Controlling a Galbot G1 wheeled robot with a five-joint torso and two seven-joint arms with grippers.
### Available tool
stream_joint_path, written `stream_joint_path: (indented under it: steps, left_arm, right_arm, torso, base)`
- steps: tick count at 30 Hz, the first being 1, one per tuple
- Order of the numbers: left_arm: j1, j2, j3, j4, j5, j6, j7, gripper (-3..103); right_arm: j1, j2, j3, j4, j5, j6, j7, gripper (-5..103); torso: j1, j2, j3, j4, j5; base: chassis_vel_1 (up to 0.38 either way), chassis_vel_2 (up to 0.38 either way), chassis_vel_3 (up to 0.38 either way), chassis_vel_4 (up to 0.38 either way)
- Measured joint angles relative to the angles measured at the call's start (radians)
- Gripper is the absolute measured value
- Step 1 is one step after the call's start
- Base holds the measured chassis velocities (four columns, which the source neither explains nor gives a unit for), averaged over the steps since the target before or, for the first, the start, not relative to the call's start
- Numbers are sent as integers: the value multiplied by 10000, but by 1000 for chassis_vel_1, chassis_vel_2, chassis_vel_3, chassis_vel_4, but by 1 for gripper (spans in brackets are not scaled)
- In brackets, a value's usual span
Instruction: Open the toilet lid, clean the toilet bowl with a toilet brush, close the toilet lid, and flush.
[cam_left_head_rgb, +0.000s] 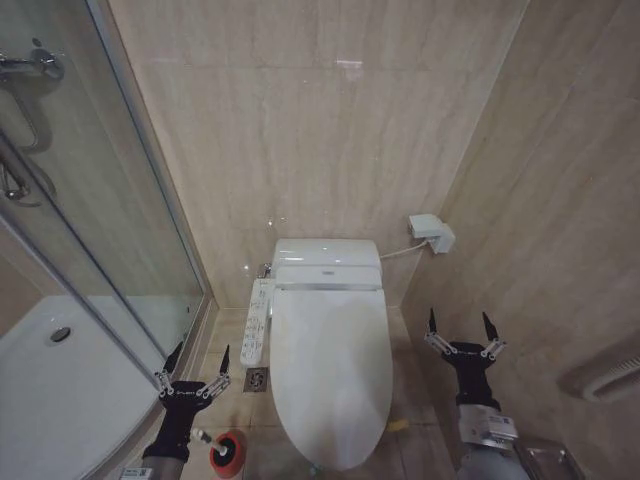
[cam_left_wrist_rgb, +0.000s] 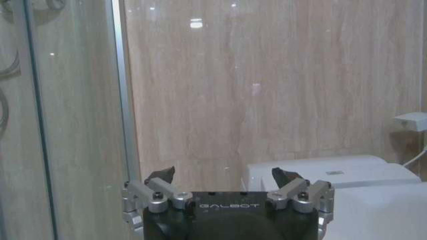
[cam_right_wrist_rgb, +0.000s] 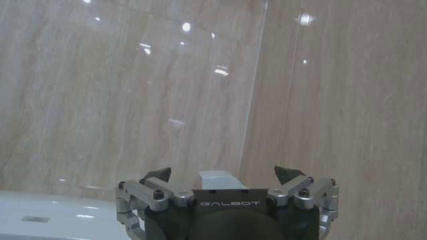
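While both arms hang low before the robot, the left gripper (cam_left_head_rgb: 198, 358) sits at about 7 o'clock in the head view, its two dark fingers spread wide with nothing between them. Just below it, at 6 to 7 o'clock, the toilet brush (cam_left_head_rgb: 226, 452) stands in its round red holder on the tan floor tiles (cam_left_head_rgb: 228, 340); the gripper is above the brush and not touching it. The right gripper (cam_left_head_rgb: 461, 324) is at about 4 o'clock, fingers likewise spread wide and empty, held in the air to the right of the toilet, close to the beige side wall (cam_left_head_rgb: 560, 200).

Between the two grippers lies the toilet lid (cam_left_head_rgb: 330, 365), shut flat over the toilet bowl, which is hidden beneath it. A white control panel (cam_left_head_rgb: 258, 320) runs along the lid's left side, with a small floor drain (cam_left_head_rgb: 257, 379) below it. Behind the lid is the white rear housing (cam_left_head_rgb: 327, 262), against the marbled back wall (cam_left_head_rgb: 330, 120). A small white box (cam_left_head_rgb: 431, 231) is fixed to the wall at 2 o'clock of the lid. At 9 o'clock stands the glass shower screen (cam_left_head_rgb: 90, 200), with the white shower tray (cam_left_head_rgb: 60, 390) behind it.
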Motion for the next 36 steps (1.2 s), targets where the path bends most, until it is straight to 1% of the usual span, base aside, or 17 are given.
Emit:
stream_joint_path:
  steps: [17, 26, 36]
  left_arm:
    - [0, 0, 0, 0, 0, 0, 0, 98]
    - [-1, 0, -1, 0, 0, 0, 0, 98]
    - [0, 0, 0, 0, 0, 0, 0, 98]
  right_arm:
    - [4, 0, 0, 0, 0, 0, 0, 100]
    - [11, 0, 0, 0, 0, 0, 0, 100]
    - [4, 0, 0, 0, 0, 0, 0, 100]
  torso:
    - [2, -3, 2, 0, 2]
    - [14, -5, 5, 1, 2]
    - [3, -3, 2, 0, 2]
  base:
    - [-20, 22, 18, -18]
    - [-71, 38, 77, -40]
    - [0, 0, 0, 0]
